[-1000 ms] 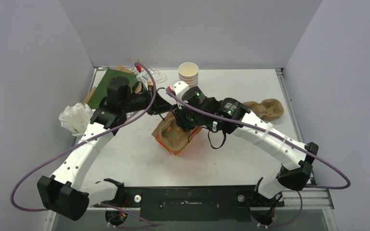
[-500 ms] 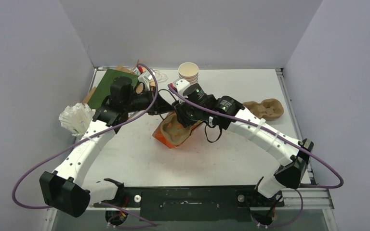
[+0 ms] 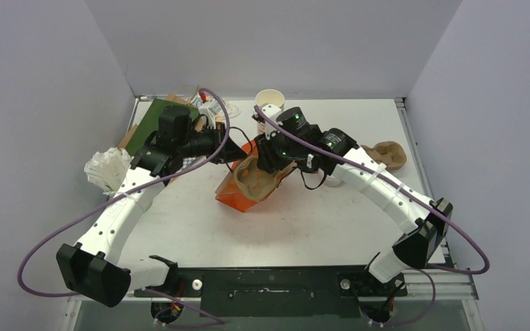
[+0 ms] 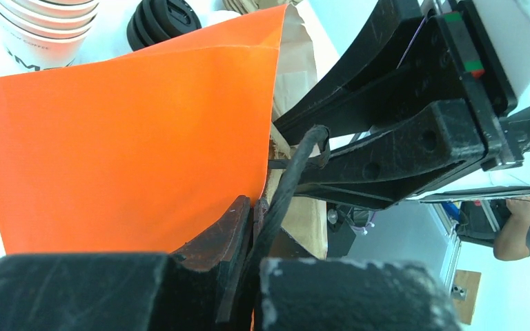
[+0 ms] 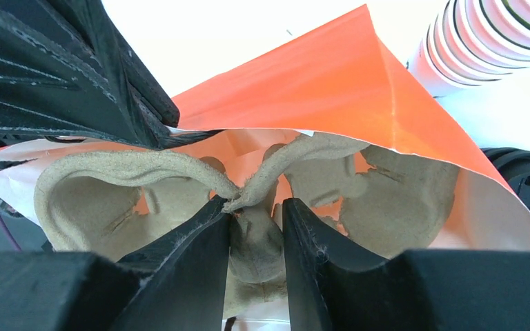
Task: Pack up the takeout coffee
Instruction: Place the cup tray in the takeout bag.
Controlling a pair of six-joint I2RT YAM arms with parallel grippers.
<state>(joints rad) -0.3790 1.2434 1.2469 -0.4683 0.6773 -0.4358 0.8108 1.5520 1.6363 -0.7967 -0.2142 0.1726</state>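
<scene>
No olive-green lidded coffee cups are in view. An orange paper bag (image 3: 237,198) stands upright, mouth facing up. My left gripper (image 3: 239,153) is shut on the bag's rim and its black cord handle (image 4: 291,176); the orange side (image 4: 124,138) fills the left wrist view. My right gripper (image 3: 271,164) is shut on the centre ridge of a brown pulp cup carrier (image 5: 110,186), which sits partly inside the bag mouth (image 5: 331,89). The carrier also shows in the top view (image 3: 255,178). My right gripper's (image 5: 257,207) fingers pinch the ridge between the carrier's two cup wells.
A stack of lidless white cups (image 3: 269,102) stands at the back centre, and black lids (image 4: 165,21) lie beside it. A second pulp carrier (image 3: 385,155) lies at the right. A green board (image 3: 157,116) and crumpled white napkins (image 3: 107,169) are at the left.
My right gripper has moved toward the back and slightly right with the carrier. The bag has shifted and lifted with it, and the left gripper has kept hold of the rim.
</scene>
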